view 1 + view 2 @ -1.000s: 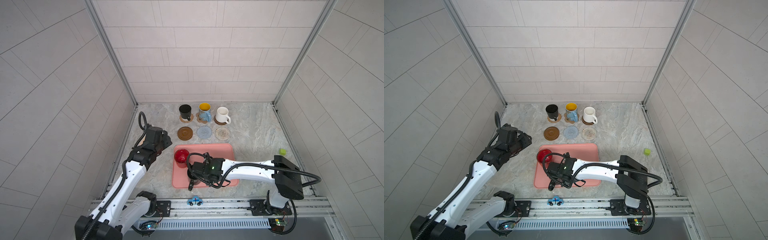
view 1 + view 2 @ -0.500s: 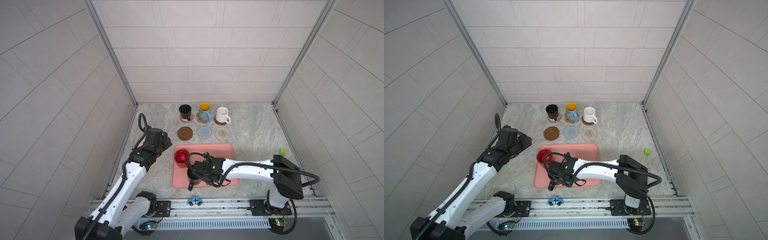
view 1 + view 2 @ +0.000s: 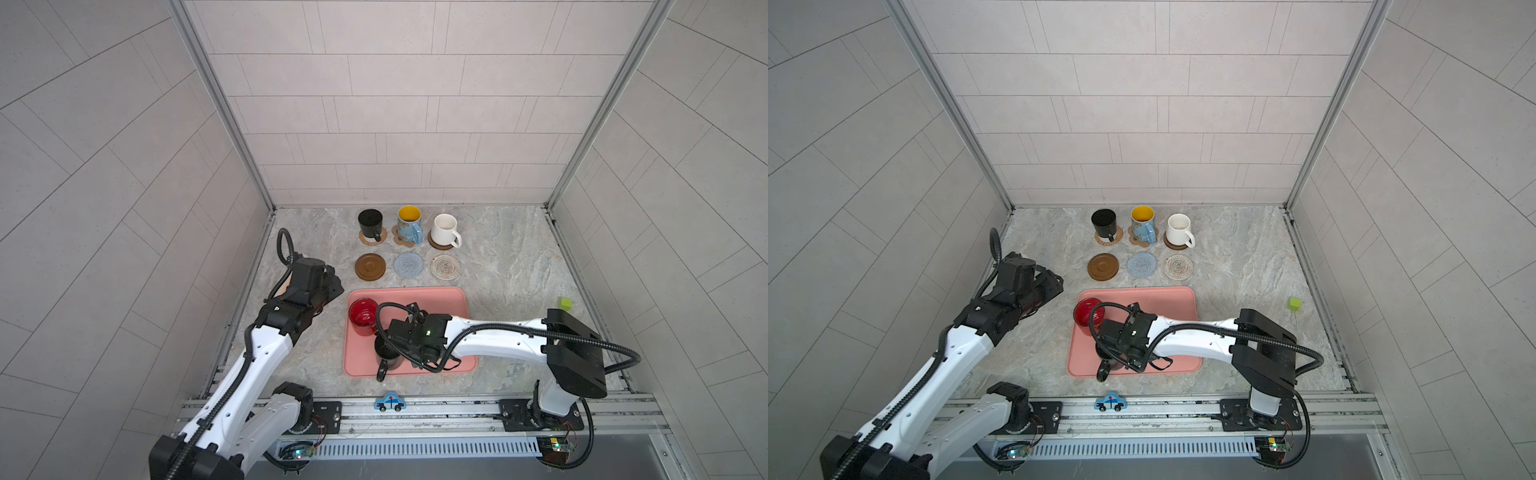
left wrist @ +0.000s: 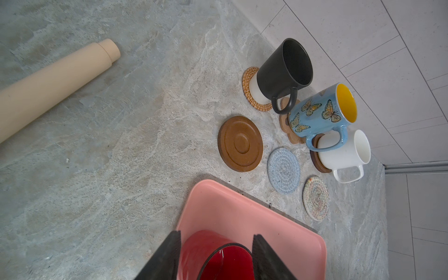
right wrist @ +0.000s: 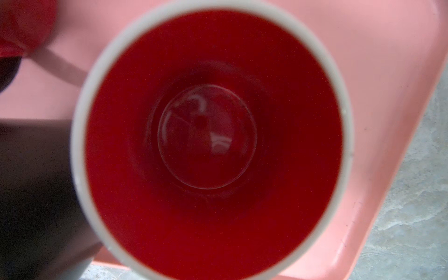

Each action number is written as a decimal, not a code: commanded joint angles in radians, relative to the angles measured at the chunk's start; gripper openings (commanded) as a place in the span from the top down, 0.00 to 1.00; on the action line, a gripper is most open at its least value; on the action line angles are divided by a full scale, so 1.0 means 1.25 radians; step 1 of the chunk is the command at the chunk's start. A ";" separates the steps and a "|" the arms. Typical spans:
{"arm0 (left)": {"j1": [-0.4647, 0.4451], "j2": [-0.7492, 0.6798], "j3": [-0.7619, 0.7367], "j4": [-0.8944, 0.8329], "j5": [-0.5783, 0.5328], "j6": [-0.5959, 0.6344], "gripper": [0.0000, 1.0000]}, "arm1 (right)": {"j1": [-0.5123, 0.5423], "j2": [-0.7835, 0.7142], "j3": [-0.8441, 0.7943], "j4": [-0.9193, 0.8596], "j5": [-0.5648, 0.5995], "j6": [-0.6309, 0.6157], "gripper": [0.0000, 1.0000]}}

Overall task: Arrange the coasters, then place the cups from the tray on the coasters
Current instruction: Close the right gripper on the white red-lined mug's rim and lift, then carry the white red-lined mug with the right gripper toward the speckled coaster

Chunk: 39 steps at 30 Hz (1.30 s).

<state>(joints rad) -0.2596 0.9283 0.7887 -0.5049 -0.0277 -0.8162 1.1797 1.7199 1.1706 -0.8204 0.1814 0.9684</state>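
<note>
Top view: 3 cups [image 3: 409, 226] are seated on back coasters [image 3: 365, 240]; front coasters [image 3: 409, 264] left bare. On tray [image 3: 440, 301]: red cup [image 3: 363, 318], black cup [image 3: 384, 353]. L wrist: left fingers [image 4: 167, 257] held parted, empty, short of red cup; roller [image 4: 48, 80] well apart. R wrist: white cup [image 5: 213, 145] on tray, crowded by black cup; right fingers closed, grip unseen.

White arm links [image 3: 494, 338], black joints [image 3: 575, 353], corrugated black cables [image 3: 615, 347], green light [image 3: 427, 332].
</note>
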 commanded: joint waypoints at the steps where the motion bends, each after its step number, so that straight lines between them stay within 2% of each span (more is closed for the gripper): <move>1: 0.005 -0.016 -0.003 -0.002 -0.020 -0.010 0.46 | -0.006 -0.020 -0.014 0.000 0.024 -0.002 0.89; 20: 0.005 -0.015 0.000 -0.003 -0.019 -0.020 0.46 | -0.072 -0.123 -0.032 -0.037 0.050 -0.090 0.92; 29: 0.005 -0.019 0.015 -0.012 -0.022 -0.017 0.46 | -0.165 -0.154 -0.009 -0.040 0.040 -0.228 0.93; 39: 0.005 -0.036 0.013 -0.026 -0.023 -0.015 0.46 | -0.324 -0.167 0.041 0.003 0.010 -0.423 0.93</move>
<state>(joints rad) -0.2596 0.9058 0.7887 -0.5152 -0.0303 -0.8230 0.8047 1.5585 1.1809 -0.8562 0.1680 0.5457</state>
